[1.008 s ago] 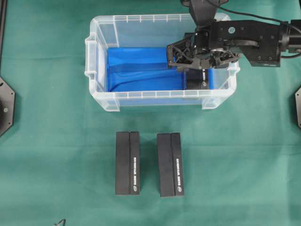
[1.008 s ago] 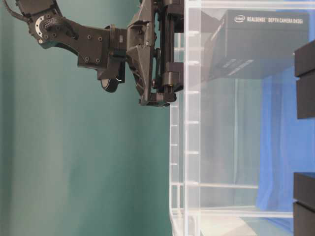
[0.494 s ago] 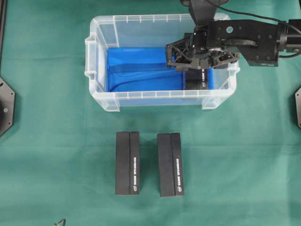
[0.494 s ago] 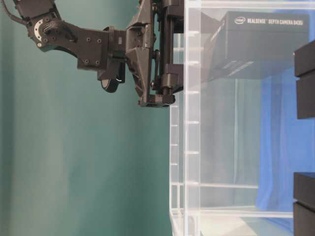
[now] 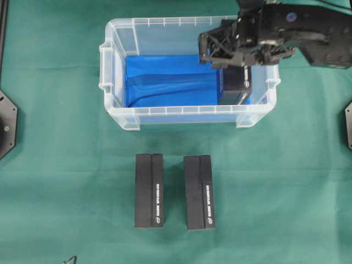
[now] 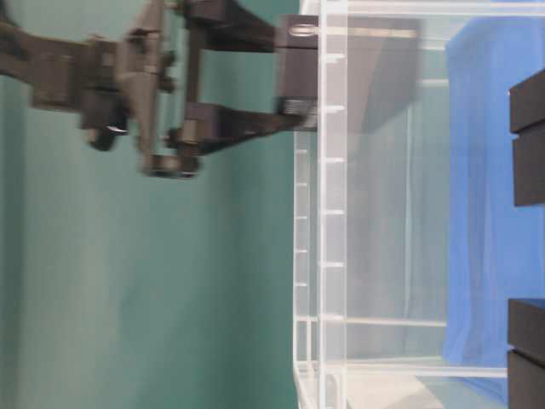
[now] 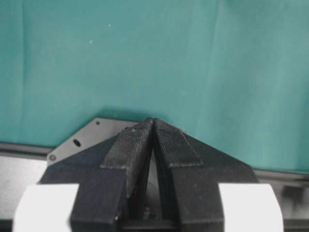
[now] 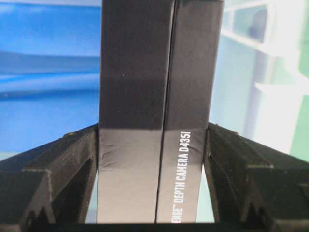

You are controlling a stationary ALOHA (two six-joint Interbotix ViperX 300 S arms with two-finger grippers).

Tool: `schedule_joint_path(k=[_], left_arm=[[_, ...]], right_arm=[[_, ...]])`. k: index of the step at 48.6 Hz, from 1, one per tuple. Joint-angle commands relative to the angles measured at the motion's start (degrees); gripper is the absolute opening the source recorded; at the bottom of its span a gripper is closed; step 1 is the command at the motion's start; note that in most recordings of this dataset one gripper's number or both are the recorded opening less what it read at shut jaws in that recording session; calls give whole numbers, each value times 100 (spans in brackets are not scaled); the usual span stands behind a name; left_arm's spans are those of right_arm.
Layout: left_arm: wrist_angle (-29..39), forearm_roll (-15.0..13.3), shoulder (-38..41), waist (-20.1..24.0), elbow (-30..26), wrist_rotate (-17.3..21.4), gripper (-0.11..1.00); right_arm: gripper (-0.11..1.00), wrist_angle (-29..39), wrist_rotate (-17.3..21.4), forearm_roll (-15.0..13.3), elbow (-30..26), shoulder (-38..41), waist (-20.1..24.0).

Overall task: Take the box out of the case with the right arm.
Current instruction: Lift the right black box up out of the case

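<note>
Overhead view, set against the picture from a second ago: the right arm's gripper (image 5: pixel 234 61) has shifted toward the far rim of the case (image 5: pixel 118 118) and turned, and the box (image 5: pixel 235 87) shows far more of its length than before, when only a short end peeked out below the fingers. The table-level view agrees: the gripper (image 6: pixel 298 81) has drawn away from the clear wall, and the box (image 6: pixel 298 68) now pokes past the case (image 6: pixel 332 256) rim, its printed side still facing that camera.

From the right wrist camera the fingers (image 8: pixel 53 179) press on both long sides of the box (image 8: pixel 159 111), pinching it between them. The box stands on end, its long axis running straight away from the gripper (image 8: pixel 154 174) down toward the blue sheet (image 8: pixel 48 72); the white lettering runs along that axis. It hangs in the right end of the case, partly above the rim.

The left gripper (image 7: pixel 153 126) has its tips pressed together, holding nothing, over the green cloth (image 7: pixel 145 58).

Two more black boxes (image 5: pixel 149 190) (image 5: pixel 199 191) lie side by side on the cloth (image 5: pixel 55 192) in front of the case, well apart from it. The case's right wall and near rim stand just beside the held box.
</note>
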Motion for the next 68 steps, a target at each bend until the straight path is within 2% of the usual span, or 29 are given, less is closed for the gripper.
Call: schedule_joint_path(k=[1,8,20,31,68], left_arm=[[-18,18,26,-9,-62,9,2],[-18,18,26,-9,-62,9,2],[-18,18,26,-9,-62,0,2],[-18,18,26,-9,-62,0,2],[-18,18,18,-9,-62,-18,2]], right_arm=[[66,308,-9,-167,-404,-316,62],[66,721,-53,-299,-791,-378,141],[66,1081,-264,-325,-1354,-378,255],[65,1512,-272,-589,-1758,-378,396],[65,1608,-299,-615,-1819,-378,413]])
